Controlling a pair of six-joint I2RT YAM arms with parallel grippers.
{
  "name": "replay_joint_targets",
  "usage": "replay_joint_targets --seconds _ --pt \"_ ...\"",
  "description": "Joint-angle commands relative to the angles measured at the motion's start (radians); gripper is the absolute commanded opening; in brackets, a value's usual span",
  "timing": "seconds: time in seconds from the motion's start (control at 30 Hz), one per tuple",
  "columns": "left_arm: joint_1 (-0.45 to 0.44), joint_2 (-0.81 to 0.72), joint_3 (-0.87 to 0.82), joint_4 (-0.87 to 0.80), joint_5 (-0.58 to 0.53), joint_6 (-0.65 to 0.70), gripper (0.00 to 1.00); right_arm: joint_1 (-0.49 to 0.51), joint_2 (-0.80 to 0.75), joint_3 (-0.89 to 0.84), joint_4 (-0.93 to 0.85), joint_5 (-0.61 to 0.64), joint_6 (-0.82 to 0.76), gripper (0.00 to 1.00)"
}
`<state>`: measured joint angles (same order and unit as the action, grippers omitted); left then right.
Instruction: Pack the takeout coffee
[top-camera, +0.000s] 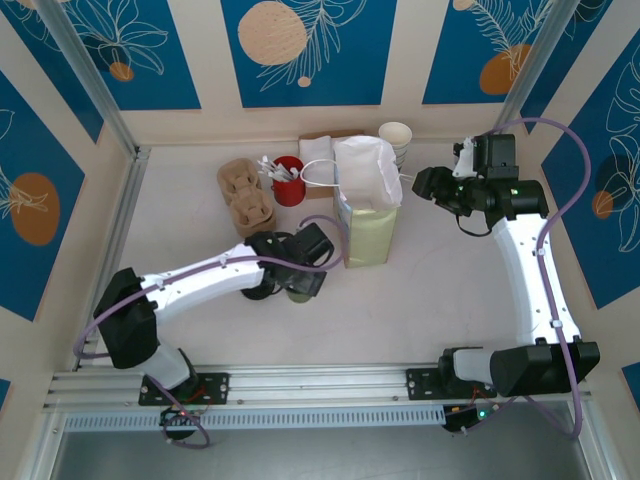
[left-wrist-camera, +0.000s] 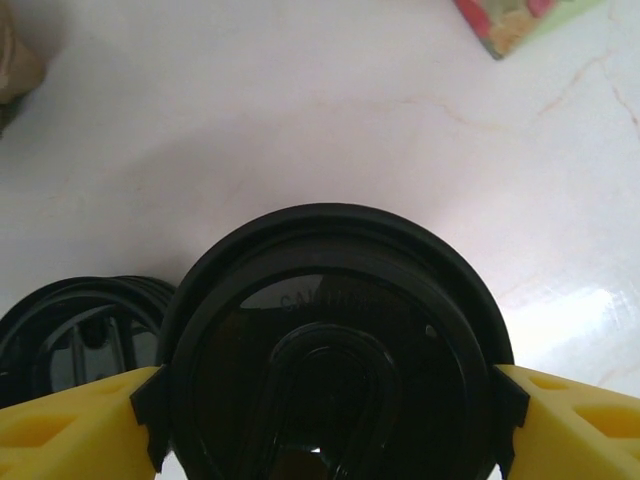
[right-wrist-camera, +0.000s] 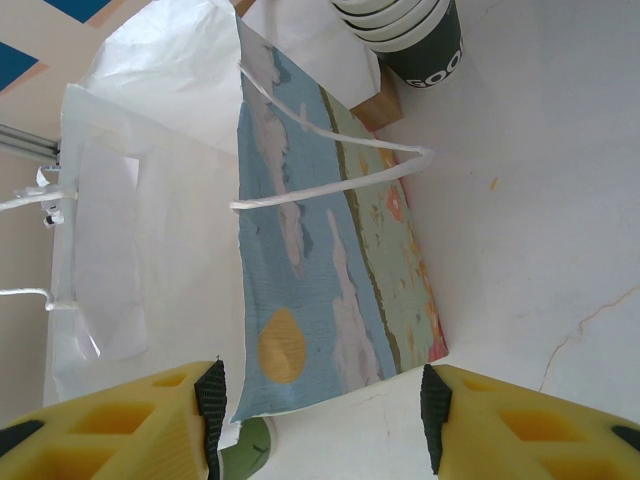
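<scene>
The takeout coffee (left-wrist-camera: 330, 300) shows from above as a round black lid; a sliver of its olive side (top-camera: 299, 294) peeks out under the left wrist, just left of the paper bag (top-camera: 367, 215). My left gripper (left-wrist-camera: 330, 400) is opening around it, with a dark pad by the lid's rim on each side. I cannot tell whether the cup rests on the table or hangs just above it. My right gripper (right-wrist-camera: 320, 425) hovers open at the bag's right, nothing between its fingers. The bag (right-wrist-camera: 330, 260) stands upright with its mouth open and white handles loose.
A stack of black lids (left-wrist-camera: 70, 325) lies just left of the cup. Behind the bag are stacked lidless cups (top-camera: 396, 138) and napkins (top-camera: 318, 148), and to its left a red pot of cutlery (top-camera: 288, 182) and cardboard cup carriers (top-camera: 245, 195). Walls close in on the left, back and right.
</scene>
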<state>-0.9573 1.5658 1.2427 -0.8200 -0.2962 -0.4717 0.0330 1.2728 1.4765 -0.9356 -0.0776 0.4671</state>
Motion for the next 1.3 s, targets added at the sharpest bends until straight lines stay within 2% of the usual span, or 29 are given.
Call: replay_joint_targets --seconds 0.0,0.3,0.43,0.9,1.03,1.27 --pt "0.044 -0.011 -0.046 -0.03 -0.015 0.02 0.81 -0.005 -0.022 -0.003 -0.003 -0.022 -0.01 0.56" --pt "0.077 -0.01 -0.045 -0.021 -0.003 0.032 0.83 -0.007 -0.027 -0.002 -0.004 -0.021 -0.009 0.57" --pt "0.079 -0.009 -0.028 -0.019 0.002 0.032 0.89 -0.007 -0.026 -0.001 -0.003 -0.022 -0.013 0.56" --pt "0.123 -0.087 0.118 -0.088 -0.003 0.055 0.94 -0.019 -0.026 0.021 -0.008 -0.033 -0.015 0.57" --pt "0.197 -0.132 0.136 -0.079 -0.043 0.055 0.95 -0.021 -0.027 0.029 -0.005 -0.046 -0.012 0.57" --pt "0.432 -0.218 0.088 0.101 0.032 0.021 0.95 -0.028 -0.064 0.04 0.022 -0.055 -0.01 0.56"
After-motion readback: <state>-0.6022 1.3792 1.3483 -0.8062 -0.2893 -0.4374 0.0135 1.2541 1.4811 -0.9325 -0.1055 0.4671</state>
